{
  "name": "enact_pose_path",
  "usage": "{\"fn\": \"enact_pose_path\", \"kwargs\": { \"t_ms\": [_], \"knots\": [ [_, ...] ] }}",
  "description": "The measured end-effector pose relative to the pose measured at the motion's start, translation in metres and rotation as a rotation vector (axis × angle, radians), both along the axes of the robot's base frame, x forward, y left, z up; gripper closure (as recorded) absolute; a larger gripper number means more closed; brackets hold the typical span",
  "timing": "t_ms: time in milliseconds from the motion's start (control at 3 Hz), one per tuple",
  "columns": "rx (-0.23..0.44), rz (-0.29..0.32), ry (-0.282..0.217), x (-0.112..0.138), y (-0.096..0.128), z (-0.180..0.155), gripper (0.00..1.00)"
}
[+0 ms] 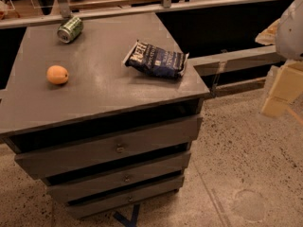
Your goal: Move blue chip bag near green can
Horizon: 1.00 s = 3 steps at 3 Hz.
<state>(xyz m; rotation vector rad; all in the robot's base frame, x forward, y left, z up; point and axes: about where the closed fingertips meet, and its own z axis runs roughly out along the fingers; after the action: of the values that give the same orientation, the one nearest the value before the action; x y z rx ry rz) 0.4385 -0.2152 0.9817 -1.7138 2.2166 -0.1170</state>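
- The gripper (pixel 280 91), a pale blurred shape at the right edge, hangs over the floor, well apart from the grey tabletop (pixel 109 96); it is spread wide open
- Nearest to it, the blue chip bag (pixel 156 60) lies flat by the tabletop's right edge, untouched, likely the easiest side to reach from
- The green can (pixel 70 29) lies on its side at the far left corner, well apart from the bag
- An orange fruit (pixel 57 74) sits nearer the front on the left, something to skirt
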Motion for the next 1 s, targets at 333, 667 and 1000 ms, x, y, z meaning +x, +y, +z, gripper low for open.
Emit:
{"fn": "enact_pose_path", "kwargs": {
  "t_ms": [333,667,1000],
  "knots": [
    [0.000,0.000,0.000,0.000,0.000,0.000,0.00],
    [0.060,-0.003,-0.030,0.008,0.002,0.004,0.00],
    [0.185,-0.012,-0.096,0.040,-0.002,0.005,0.00]
  ]
}}
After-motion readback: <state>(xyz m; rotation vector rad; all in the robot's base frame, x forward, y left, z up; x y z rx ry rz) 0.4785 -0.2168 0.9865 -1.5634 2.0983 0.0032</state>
